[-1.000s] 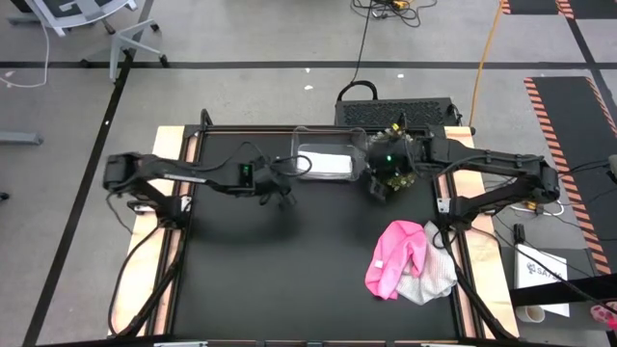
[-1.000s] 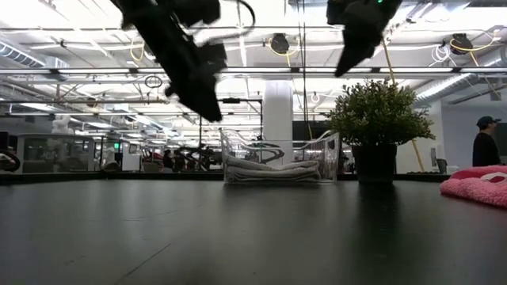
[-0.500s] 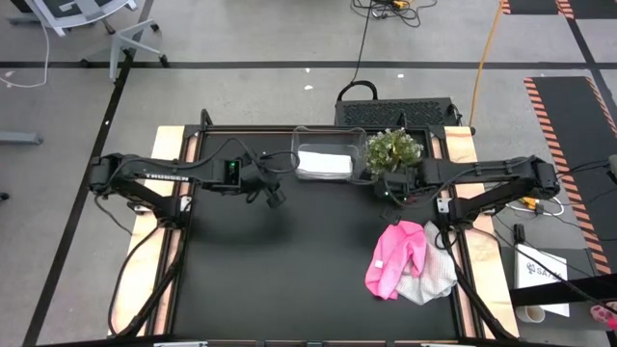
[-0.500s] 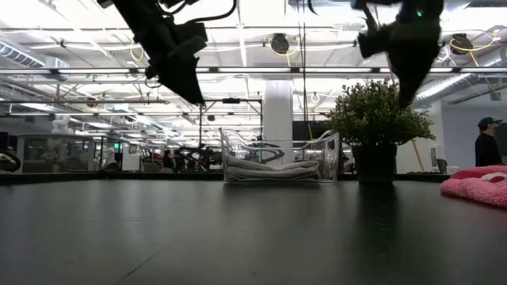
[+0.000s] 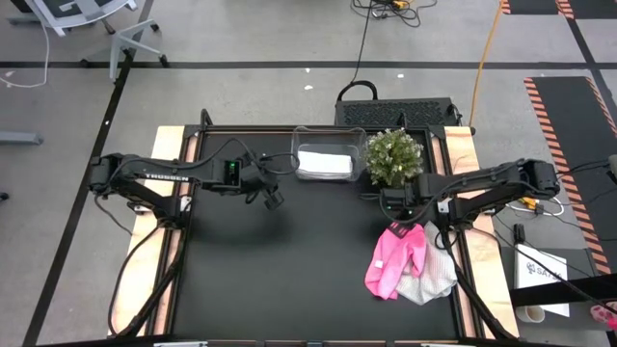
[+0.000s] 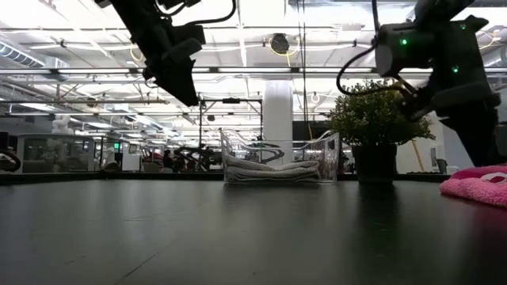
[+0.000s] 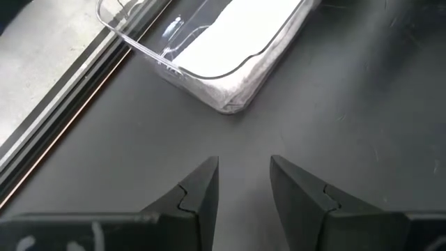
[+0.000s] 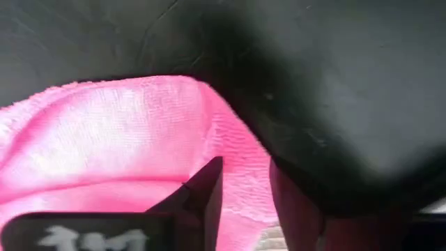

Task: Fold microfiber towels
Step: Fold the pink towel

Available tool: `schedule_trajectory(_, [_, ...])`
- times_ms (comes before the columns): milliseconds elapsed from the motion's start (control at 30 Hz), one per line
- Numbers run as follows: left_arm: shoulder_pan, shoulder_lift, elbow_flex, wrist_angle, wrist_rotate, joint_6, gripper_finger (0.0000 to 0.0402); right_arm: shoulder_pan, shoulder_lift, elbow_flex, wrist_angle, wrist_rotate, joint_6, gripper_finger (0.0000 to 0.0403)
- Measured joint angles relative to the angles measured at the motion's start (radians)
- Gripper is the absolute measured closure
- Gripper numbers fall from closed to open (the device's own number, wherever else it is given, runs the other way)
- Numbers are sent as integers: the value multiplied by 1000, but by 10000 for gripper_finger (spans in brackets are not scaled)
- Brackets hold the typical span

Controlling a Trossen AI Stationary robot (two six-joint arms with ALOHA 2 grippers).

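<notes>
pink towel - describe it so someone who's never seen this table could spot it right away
On the black table, look to the right side near the front edge, below the potted plant. The pink towel lies crumpled there, draped over a pale grey towel, with the right gripper just above it. It is the only bright pink thing on the table.

A clear bin [image 6: 279, 158] holding a folded white towel [image 6: 272, 169] stands far back on the dark bench [image 6: 238, 237]. Right of the bin stands a potted plant [image 6: 374, 127]; farther right lies a pink towel [image 6: 477, 187]. Both arms hang above.
</notes>
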Motion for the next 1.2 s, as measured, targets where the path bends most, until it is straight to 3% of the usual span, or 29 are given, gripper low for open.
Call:
schedule_trajectory(333, [0, 0, 0, 1, 0, -17, 270, 0, 0, -5, 169, -35, -45, 230])
schedule_trajectory(700, [0, 1, 0, 1, 0, -19, 270, 0, 7, -10, 147, -4, -56, 238])
schedule_trajectory(967, [0, 1, 0, 4, 0, -23, 270, 0, 7, -95, 142, -10, 15, 239])
schedule_trajectory(1100, [0, 1, 0, 4, 0, -23, 271, 0, 6, -100, 152, -17, 76, 265])
schedule_trajectory(1200, [0, 1, 0, 4, 0, -24, 271, 0, 6, -89, 204, -75, 88, 328])
